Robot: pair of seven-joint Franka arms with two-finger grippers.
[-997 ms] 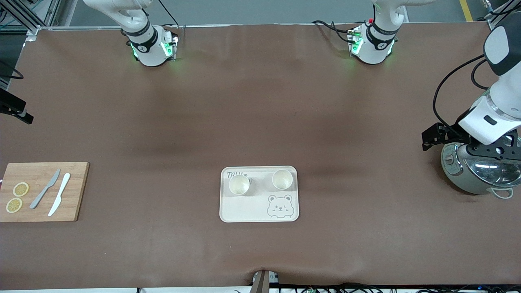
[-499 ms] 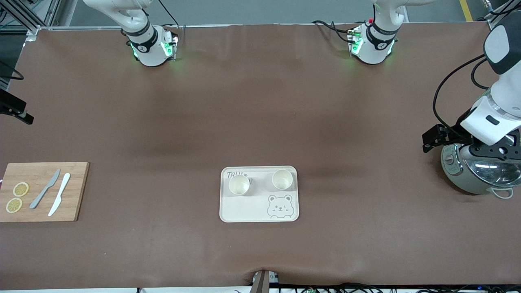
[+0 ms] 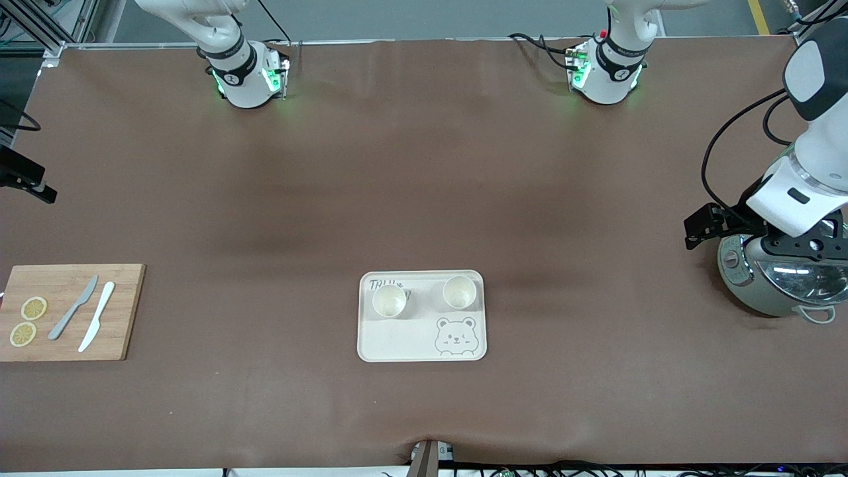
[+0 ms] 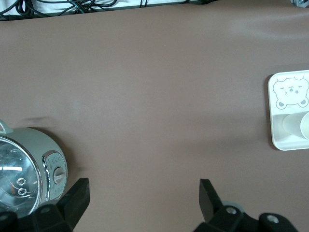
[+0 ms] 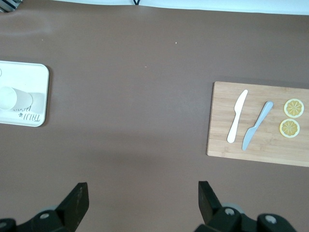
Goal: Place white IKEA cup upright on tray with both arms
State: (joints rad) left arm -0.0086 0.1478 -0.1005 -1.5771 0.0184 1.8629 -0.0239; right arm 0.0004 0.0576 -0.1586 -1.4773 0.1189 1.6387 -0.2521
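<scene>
The cream tray (image 3: pixel 397 341) with the bear drawing lies mid-table, near the front camera. Two white cups stand upright on its farther half, open mouths up: one cup (image 3: pixel 389 301) toward the right arm's end, the other cup (image 3: pixel 459 292) toward the left arm's end. Neither gripper touches them. My left gripper (image 4: pixel 142 189) is open and empty, up in the air by the rice cooker (image 3: pixel 775 281); its hand (image 3: pixel 805 244) shows over the cooker's lid. My right gripper (image 5: pixel 140 191) is open and empty over bare table between the tray (image 5: pixel 29 77) and the cutting board (image 5: pixel 260 145).
A wooden cutting board (image 3: pixel 126 311) at the right arm's end carries a grey knife (image 3: pixel 73 307), a white knife (image 3: pixel 97 316) and two lemon slices (image 3: pixel 33 308). The grey-green rice cooker stands at the left arm's end. Brown mat covers the table.
The left arm's hand has drifted very slightly over the cooker. Tray and cups have not moved, and both grippers stay open.
</scene>
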